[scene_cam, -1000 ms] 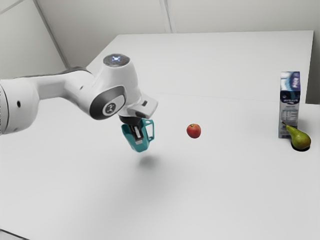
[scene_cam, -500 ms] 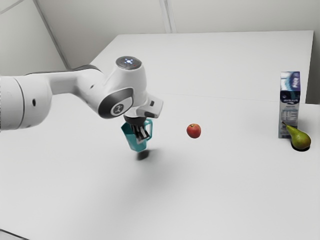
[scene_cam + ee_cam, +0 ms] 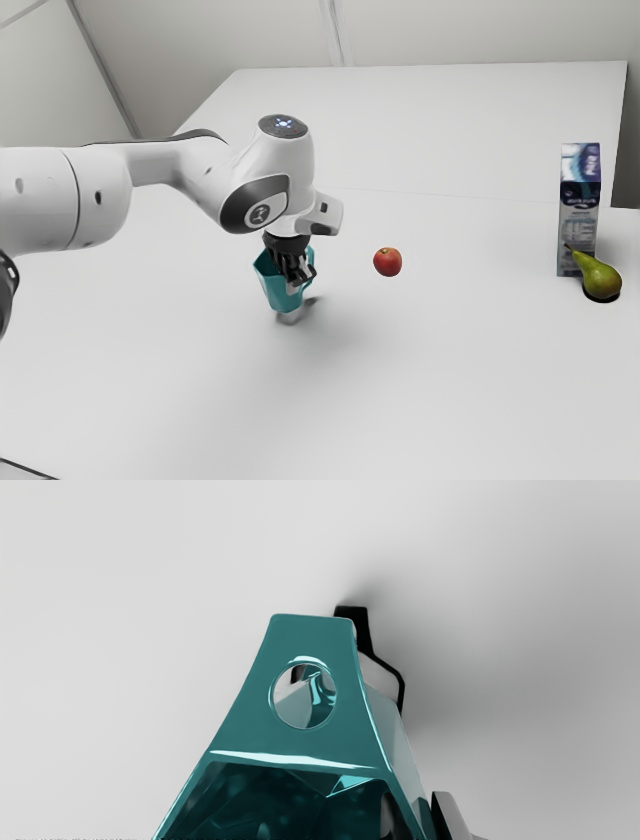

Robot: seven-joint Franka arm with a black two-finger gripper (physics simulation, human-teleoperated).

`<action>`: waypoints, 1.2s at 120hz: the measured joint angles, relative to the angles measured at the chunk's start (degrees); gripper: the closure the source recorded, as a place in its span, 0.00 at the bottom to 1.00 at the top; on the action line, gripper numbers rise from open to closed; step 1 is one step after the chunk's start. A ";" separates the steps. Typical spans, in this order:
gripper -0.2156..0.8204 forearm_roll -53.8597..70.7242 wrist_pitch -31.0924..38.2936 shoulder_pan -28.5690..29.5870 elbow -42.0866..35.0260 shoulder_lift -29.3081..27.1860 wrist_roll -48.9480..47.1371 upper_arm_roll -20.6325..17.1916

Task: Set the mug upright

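Your gripper (image 3: 300,281) holds the mug (image 3: 277,291) by its wall: in the wrist view one finger (image 3: 387,817) is inside the mouth and the other (image 3: 451,812) is against the outside. The mug hangs right below your hand, mouth up, still leaning a little. A second ago it was tipped much further; since then your hand has turned it closer to upright and travelled toward the exterior view's right. Its base is now close to the table (image 3: 420,385), though you can't tell from here whether they touch. Out from your hand, toward the exterior view's right, the apple (image 3: 387,262) is nearest, near the mug but apart from it. Well beyond that stands the carton (image 3: 578,225), with the pear (image 3: 600,277) just in front of it. Those three haven't moved.
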 joint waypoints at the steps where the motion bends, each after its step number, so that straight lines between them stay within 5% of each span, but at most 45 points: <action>1: 0.95 0.00 -0.02 0.00 0.00 0.01 -0.07 0.00; 42: 0.83 -1.44 -0.62 0.01 0.12 0.33 -1.82 -0.01; 79: 0.59 -3.37 -0.97 0.00 0.09 -2.11 -2.48 0.07; 113: 0.51 -4.35 -1.84 0.03 0.27 -5.22 -2.86 -0.14; 144: 0.34 -8.38 -6.97 -0.15 11.85 -3.39 -2.86 -0.35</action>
